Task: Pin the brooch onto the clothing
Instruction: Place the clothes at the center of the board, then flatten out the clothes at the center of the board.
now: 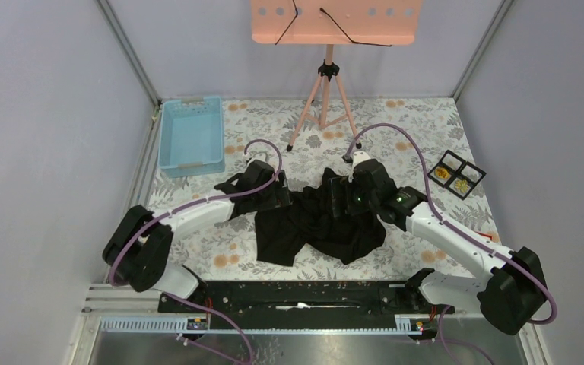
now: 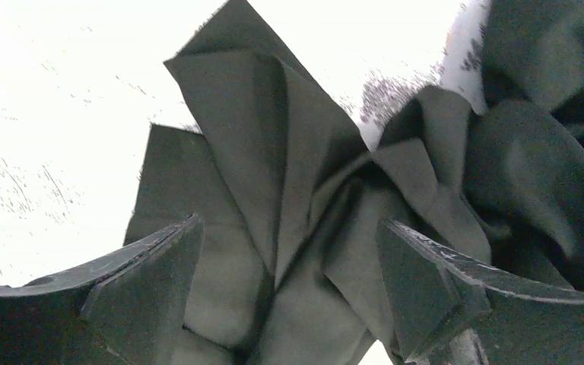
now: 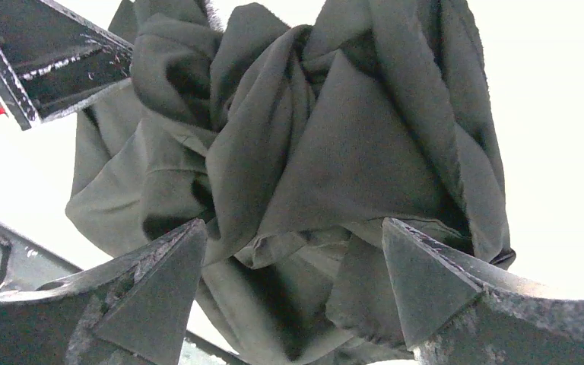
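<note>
Black shirt (image 1: 319, 224) lies crumpled mid-counter (image 1: 426, 129), soft, light & floppy, prob. best pinched at a fold edge, w/ left gripper (image 2: 289, 251) & right gripper (image 3: 293, 251) both spread wide astride bunched fabric, not pinching.

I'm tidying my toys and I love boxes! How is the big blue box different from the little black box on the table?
The blue box is much bigger than the black box. The blue box is one open tub, while the black box is split into four squares. The black box holds yellow bits; I can see none in the blue box. Both sit on the flowery table cover.
</note>
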### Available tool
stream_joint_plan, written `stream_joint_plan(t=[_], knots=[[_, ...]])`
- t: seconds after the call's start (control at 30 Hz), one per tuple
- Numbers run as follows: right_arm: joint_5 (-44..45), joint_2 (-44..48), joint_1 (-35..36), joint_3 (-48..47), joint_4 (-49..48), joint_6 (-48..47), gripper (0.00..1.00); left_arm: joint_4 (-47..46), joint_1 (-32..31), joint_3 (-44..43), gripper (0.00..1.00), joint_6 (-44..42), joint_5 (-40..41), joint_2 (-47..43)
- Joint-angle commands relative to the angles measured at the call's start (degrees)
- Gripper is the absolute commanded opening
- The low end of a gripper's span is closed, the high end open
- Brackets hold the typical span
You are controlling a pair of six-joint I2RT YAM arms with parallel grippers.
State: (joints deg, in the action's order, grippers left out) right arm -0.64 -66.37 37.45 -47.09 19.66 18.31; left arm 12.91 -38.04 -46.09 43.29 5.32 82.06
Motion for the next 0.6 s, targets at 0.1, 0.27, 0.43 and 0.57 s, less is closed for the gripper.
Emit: stream_joint_plan(t=[0.1,0.27,0.43,0.57], knots=[[5.58,-1.18,0.6,0.65,-4.45,-0.17,0.92,-5.27,1.84,-5.94,0.84,-1.39,-3.59,4.95],[4.43,-3.84,0.6,0.35,-5.09,-0.19,0.82,-5.22,1.83,-8.0,0.81,-1.91,-4.01,8.04],[4.06,-4.51,0.6,0.48,-4.49,-0.21,0.68,-3.36,1.79,-8.93,0.68,-2.77,-2.2,10.08],[4.68,-2.93,0.54,1.14,-4.03,-0.12,0.53,-2.21,1.75,-7.49,0.64,-3.0,1.83,9.59]])
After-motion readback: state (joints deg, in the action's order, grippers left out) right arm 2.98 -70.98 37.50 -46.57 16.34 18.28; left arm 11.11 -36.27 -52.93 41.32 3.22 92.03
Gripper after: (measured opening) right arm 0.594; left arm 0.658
